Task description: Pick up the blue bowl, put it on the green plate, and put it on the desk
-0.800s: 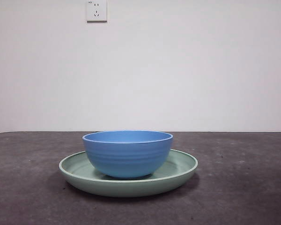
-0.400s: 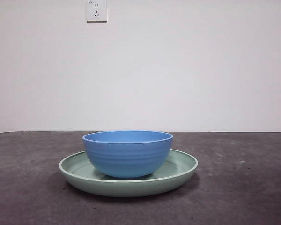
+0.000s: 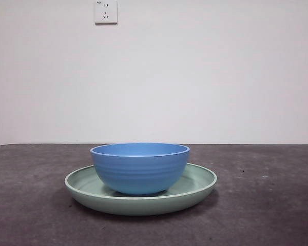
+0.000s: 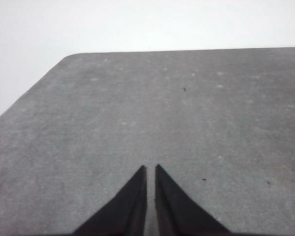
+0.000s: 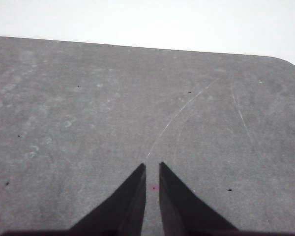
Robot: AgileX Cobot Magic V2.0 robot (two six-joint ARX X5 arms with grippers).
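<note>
The blue bowl [image 3: 139,168] stands upright inside the green plate [image 3: 197,183], which rests on the desk [image 3: 267,205] in the middle of the front view. Neither gripper shows in the front view. My left gripper [image 4: 150,169] is shut and empty over bare desk [image 4: 187,113]; neither bowl nor plate shows in its wrist view. My right gripper [image 5: 152,167] is shut and empty over bare desk [image 5: 113,108], also away from the bowl and plate.
A white wall with a power socket [image 3: 106,11] stands behind the desk. The desk's far edge and a rounded corner [image 4: 71,56] show in the left wrist view, another corner [image 5: 285,61] in the right wrist view.
</note>
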